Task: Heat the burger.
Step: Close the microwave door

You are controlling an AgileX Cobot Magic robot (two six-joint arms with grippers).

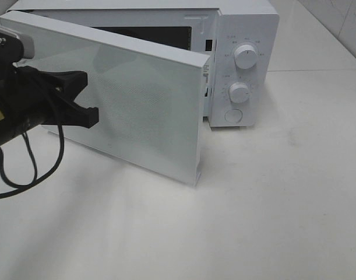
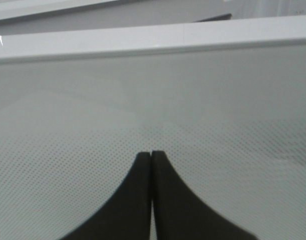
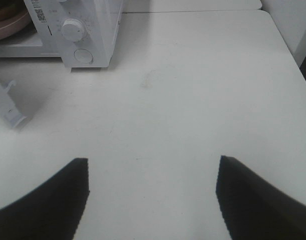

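A white microwave [image 1: 242, 35] stands at the back of a pale bench [image 1: 271, 221]. Its door [image 1: 137, 99] hangs about half open, swung out toward the camera.

The step in hand looks like pushing this door shut. To do it well, press on the door's flat front out toward its free edge, far from the hinge. Follow the door's arc, not a straight line, so the tips do not skid across the glass. Ease off near the end, but press firmly enough for the latch to catch, and take care not to shove the microwave back along the bench.

The left pincer [image 1: 87, 114] has its two dark fingers pressed together and holds nothing. Its tips rest on, or just beside, the dotted window of the door.

The right pincer [image 3: 151, 164] is spread wide and empty, hanging over bare bench well apart from the microwave.

The burger [image 3: 2, 11] seems to sit inside the microwave on a pink plate [image 3: 7, 31]. Only a brown sliver shows at the right wrist view's edge, too cropped to be sure.
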